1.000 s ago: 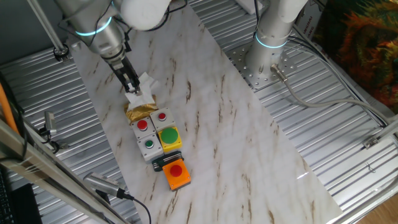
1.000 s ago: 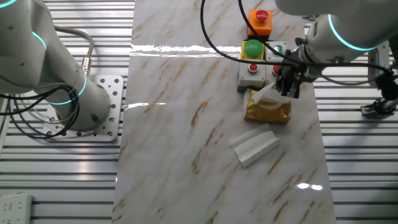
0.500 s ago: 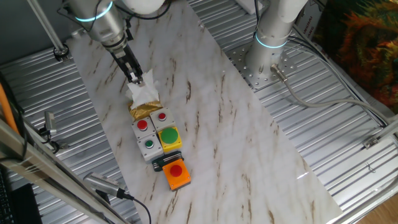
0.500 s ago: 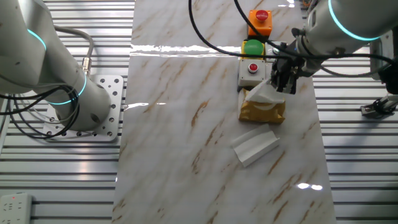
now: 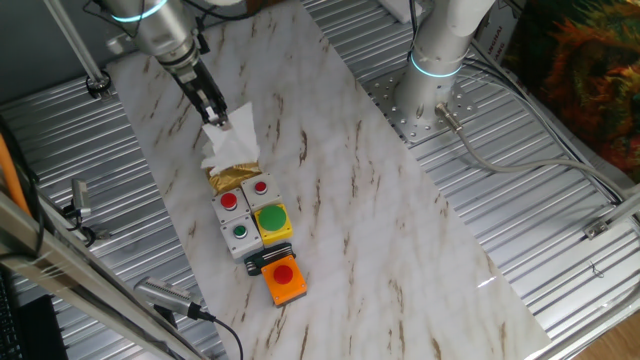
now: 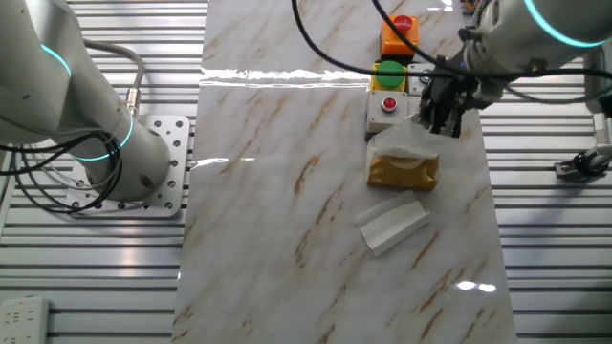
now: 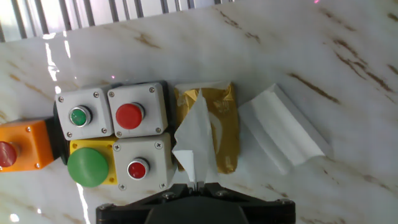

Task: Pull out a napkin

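My gripper (image 5: pixel 213 118) (image 6: pixel 442 122) (image 7: pixel 198 185) is shut on the top of a white napkin (image 5: pixel 230 148) (image 6: pixel 406 140) (image 7: pixel 194 134). The napkin hangs stretched from the fingers down into the slot of a shiny gold packet (image 5: pixel 232 178) (image 6: pixel 404 170) (image 7: pixel 221 121) that lies on the marble tabletop. The gripper is raised above the packet. A second, folded white napkin (image 6: pixel 393 225) (image 7: pixel 283 134) lies flat on the marble beside the packet.
Grey button boxes with red and green buttons (image 5: pixel 247 216) (image 6: pixel 394 91) (image 7: pixel 118 134) touch the packet's far side, with an orange box (image 5: pixel 283 279) (image 6: pixel 399 32) beyond. A second arm's base (image 5: pixel 430 80) (image 6: pixel 134 162) stands on the ribbed metal beside the marble.
My gripper has risen and moved away from the packet, drawing the napkin further out; the packet has shifted slightly.
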You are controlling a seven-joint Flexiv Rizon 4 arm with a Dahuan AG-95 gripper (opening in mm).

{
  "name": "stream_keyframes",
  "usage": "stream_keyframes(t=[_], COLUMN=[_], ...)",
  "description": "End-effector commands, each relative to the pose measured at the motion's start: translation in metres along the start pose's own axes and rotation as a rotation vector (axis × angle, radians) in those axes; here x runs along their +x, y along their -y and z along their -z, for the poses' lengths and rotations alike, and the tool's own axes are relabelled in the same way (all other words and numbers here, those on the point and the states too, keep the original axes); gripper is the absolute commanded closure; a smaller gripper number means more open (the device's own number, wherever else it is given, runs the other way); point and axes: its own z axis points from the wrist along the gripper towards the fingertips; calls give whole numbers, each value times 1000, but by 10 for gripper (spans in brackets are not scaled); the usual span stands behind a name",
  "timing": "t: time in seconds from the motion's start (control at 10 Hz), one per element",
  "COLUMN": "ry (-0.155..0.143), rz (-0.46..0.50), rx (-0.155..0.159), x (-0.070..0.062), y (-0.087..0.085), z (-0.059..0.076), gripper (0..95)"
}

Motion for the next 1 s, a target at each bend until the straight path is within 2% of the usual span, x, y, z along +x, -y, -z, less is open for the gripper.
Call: stream_keyframes(t=[0.1, 0.3, 0.8, 1.0], ry=[-7, -13, -25, -24], rz=[2, 2, 19, 25], rx=[0, 2, 3, 3], x=[2, 5, 22, 27], y=[0, -1, 11, 15], z=[10, 17, 40, 43], gripper=[950, 950, 950, 950])
